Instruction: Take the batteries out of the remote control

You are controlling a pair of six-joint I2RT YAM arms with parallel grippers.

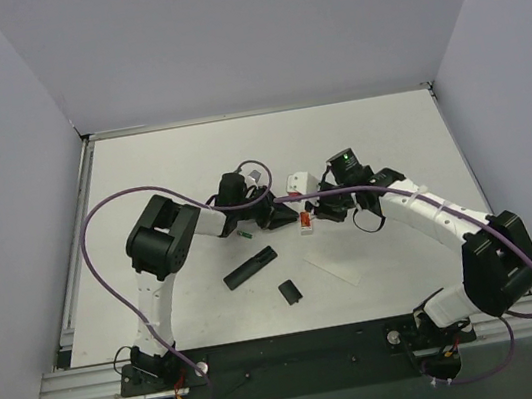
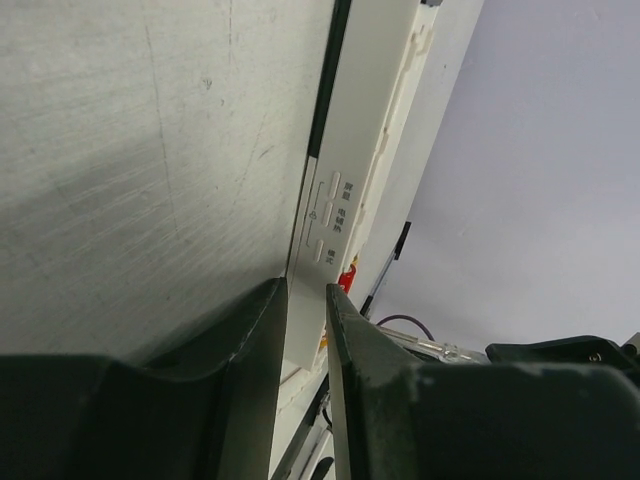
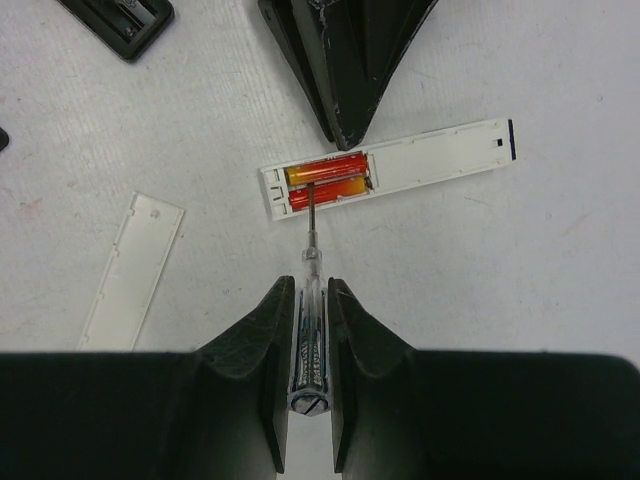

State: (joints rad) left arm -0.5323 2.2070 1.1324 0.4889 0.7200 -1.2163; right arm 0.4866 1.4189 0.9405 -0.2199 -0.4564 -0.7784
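At the centre of the desk (image 1: 388,140), the white remote control (image 3: 440,160) is laid with its battery bay uncovered. Two red-orange batteries (image 3: 325,180) are seated side by side at its 6 o'clock end. The right claw (image 3: 308,300) is clamped on a clear-handled screwdriver (image 3: 311,262), whose tip is set at the seam between the batteries from 3 o'clock. The left claw (image 3: 346,135) is placed against the remote's 9 o'clock edge with its fingers slightly apart; whether anything is gripped cannot be told. A white cover (image 3: 130,270) is found at 5 o'clock and a black remote (image 3: 120,20) at 8 o'clock.
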